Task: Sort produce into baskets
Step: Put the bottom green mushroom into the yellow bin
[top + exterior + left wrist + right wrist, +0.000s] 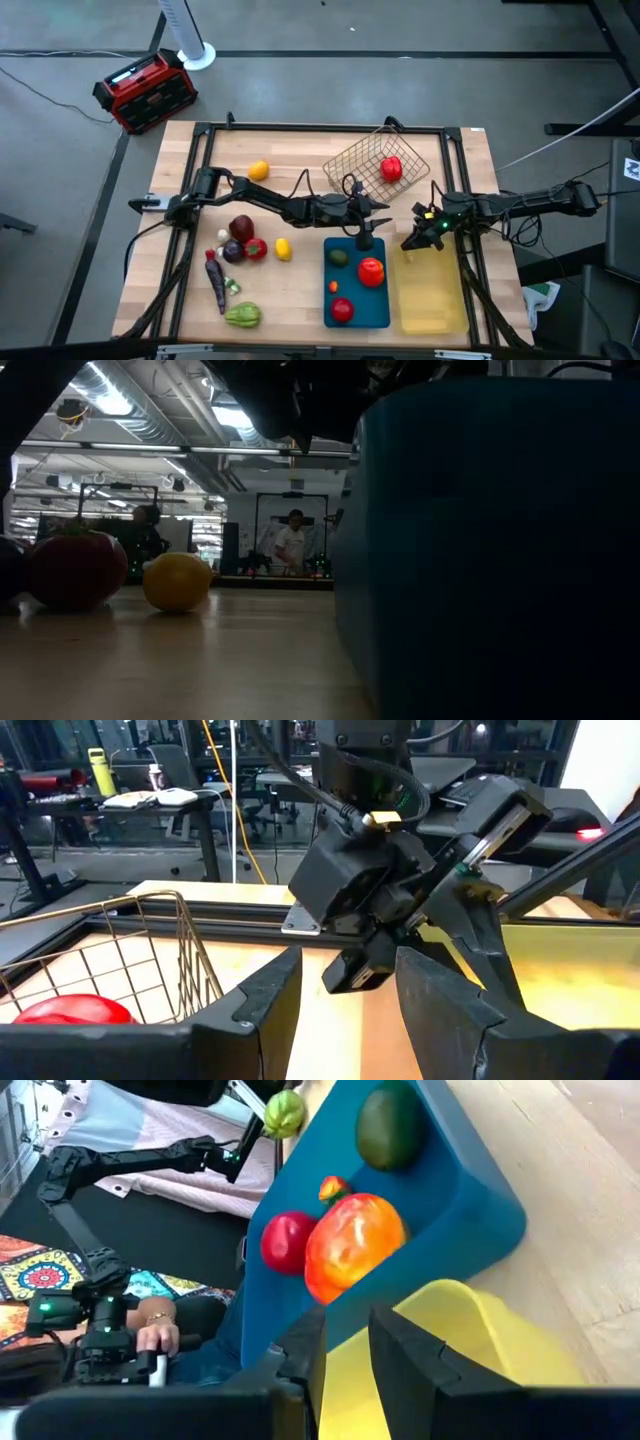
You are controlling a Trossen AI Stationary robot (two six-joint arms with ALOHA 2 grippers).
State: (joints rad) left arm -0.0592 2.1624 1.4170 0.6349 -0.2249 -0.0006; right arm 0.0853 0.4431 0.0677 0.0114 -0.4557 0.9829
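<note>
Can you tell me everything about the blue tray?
The blue tray is a flat rectangle with low walls, and looks like plastic. It lies on the wooden table beside the yellow tray. Four pieces of produce sit in it: a dark green one, a big red-orange one, a tiny orange one and a red one.

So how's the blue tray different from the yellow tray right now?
The blue tray holds four pieces of produce: a dark green one, a red-orange one, a small orange one and a red one. The yellow tray holds none. Blue is opaque and deep-coloured; yellow is pale. Both are flat rectangles lying side by side at the table's near edge.
</note>
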